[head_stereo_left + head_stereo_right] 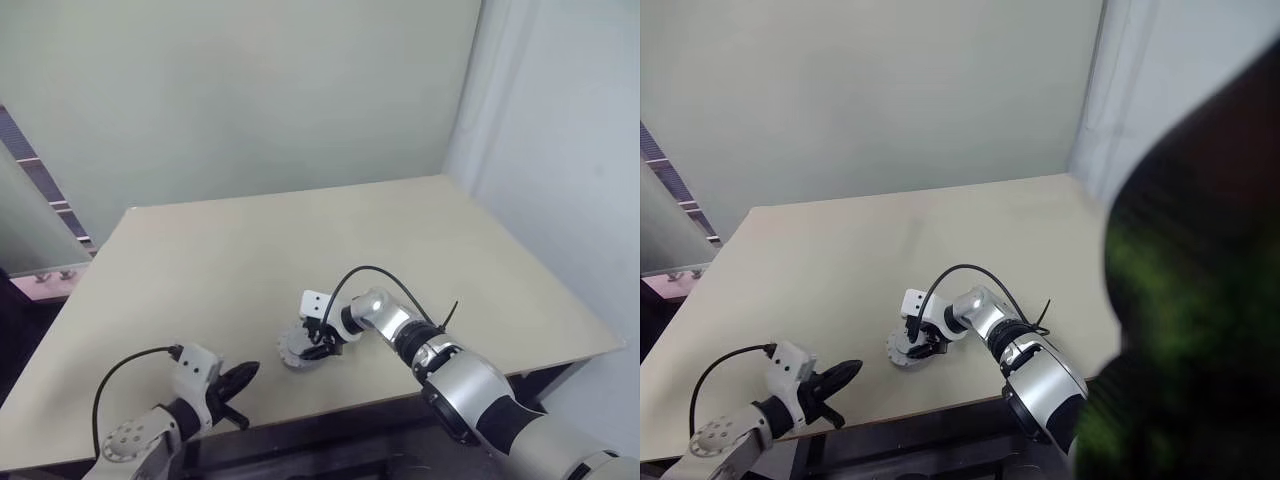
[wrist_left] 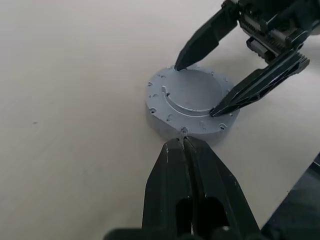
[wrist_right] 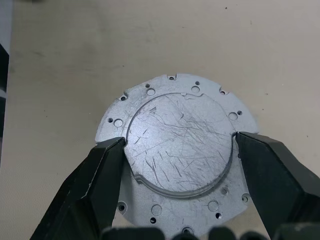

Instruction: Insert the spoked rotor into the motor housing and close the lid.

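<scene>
Motor housing [image 3: 175, 155] sits on the beige worktop [image 1: 300, 240] near its front edge, roughly midway between the two arms. From above it reads as a round grey metal puck with a wide flange ringed by small holes and a raised, scratched disc in the middle that closes its top. No windings show.

In the head views the right hand [image 1: 318, 345] reaches in from the right with its wrist bent toward the left, a black cable looping over the forearm. Its two black fingers stand spread wide and straddle the raised disc: in the right wrist view one fingertip [image 3: 107, 165] lies against one side of the disc and the other against the opposite side, both resting over the flange. In the left wrist view the same two tips meet the top of the puck at two spots on its rim. Whether they press on the disc or merely touch it cannot be told.

The left hand [image 2: 184, 145] is clenched, its fingers pressed together into one point with nothing between them. That point lies just beside the near edge of the housing's flange, low over the worktop. In the head views it sits to the left of the housing.
</scene>
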Controlling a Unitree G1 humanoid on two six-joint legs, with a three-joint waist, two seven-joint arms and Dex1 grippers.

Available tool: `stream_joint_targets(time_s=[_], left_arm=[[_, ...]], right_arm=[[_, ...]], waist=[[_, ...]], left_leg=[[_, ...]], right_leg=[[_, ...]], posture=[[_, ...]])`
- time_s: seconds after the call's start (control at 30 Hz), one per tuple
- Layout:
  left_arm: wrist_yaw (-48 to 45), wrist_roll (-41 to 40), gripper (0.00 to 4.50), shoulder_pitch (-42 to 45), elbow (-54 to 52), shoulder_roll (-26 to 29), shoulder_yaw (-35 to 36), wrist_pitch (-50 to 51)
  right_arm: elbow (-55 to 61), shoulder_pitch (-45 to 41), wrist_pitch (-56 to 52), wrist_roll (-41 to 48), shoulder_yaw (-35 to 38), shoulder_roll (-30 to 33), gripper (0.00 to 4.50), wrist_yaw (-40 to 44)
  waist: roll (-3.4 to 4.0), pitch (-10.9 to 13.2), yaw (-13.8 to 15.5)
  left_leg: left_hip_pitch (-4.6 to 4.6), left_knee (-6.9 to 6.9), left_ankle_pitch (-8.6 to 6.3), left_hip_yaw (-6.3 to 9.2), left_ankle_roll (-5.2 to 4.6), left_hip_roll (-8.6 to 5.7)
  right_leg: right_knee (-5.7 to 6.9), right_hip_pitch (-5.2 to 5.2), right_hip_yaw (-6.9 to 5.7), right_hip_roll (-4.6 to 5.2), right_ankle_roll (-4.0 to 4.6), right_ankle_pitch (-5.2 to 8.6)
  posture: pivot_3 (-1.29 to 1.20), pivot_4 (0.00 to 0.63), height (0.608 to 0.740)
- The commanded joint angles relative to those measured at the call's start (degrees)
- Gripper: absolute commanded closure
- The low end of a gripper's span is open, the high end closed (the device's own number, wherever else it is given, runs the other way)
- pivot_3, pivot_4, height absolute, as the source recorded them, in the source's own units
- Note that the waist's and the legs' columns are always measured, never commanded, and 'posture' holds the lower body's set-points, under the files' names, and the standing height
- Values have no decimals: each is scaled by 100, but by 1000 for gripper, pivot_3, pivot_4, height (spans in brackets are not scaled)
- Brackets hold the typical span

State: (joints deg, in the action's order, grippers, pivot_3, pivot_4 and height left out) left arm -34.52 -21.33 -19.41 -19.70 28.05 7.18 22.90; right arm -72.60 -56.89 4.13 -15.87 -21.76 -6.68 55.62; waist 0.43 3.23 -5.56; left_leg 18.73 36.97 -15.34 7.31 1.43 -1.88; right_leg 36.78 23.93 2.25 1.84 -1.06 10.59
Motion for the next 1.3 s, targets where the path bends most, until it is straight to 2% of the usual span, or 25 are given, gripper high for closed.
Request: stream_joint_targets(time_s=[0.03, 0.37, 0.83, 0.87, 0.9, 0.93, 1.3], left_arm=[[61, 206, 4500, 316, 139, -113, -213, -232], [389, 791, 4500, 1055, 1153, -576, -886, -338], [386, 1075, 4500, 1438, 1845, -768, -1109, -558], [379, 1077, 4500, 1447, 1856, -764, -1113, -565], [374, 1079, 4500, 1452, 1862, -763, -1115, -570], [367, 1083, 4500, 1460, 1869, -761, -1117, -575], [311, 1142, 4500, 1537, 1925, -754, -1139, -555]], right_arm=[[22, -132, -73, -164, -71, 71, 1160, -63], [27, -129, -144, -166, -78, 117, 1160, -106], [124, -121, -304, -72, 36, 148, 1160, -334], [141, -111, -286, -30, 71, 142, 434, -309], [154, -103, -274, -4, 93, 137, 132, -289], [160, -103, -280, 4, 101, 134, 26, -260], [307, -134, -195, 270, 403, 122, 26, -2]], waist=[[0, 0, 2], [-1, -1, 4], [7, 0, 19], [7, -1, 17], [7, -1, 17], [7, -1, 16], [9, 1, 19]], left_leg=[[-1, -1, 0, 0, 0, 0], [-10, -1, 1, 2, -1, -1], [-21, 18, 3, 6, -4, -5], [-19, 19, 3, 6, -4, -5], [-19, 20, 3, 6, -3, -5], [-19, 21, 3, 6, -3, -5], [-15, 21, 3, 11, -4, -6]], right_leg=[[0, 0, 0, 0, 0, 0], [0, -11, 0, 0, -2, -1], [-1, -46, -1, 5, -3, 1], [-1, -46, -1, 5, -3, 1], [-1, -47, -1, 5, -3, 1], [-1, -47, -1, 5, -3, 1], [-1, -47, -3, 6, -4, 1]], posture=[[0, 0, 740], [0, 0, 740], [0, 0, 740], [0, 0, 740], [0, 0, 740], [0, 0, 740], [0, 0, 740]])
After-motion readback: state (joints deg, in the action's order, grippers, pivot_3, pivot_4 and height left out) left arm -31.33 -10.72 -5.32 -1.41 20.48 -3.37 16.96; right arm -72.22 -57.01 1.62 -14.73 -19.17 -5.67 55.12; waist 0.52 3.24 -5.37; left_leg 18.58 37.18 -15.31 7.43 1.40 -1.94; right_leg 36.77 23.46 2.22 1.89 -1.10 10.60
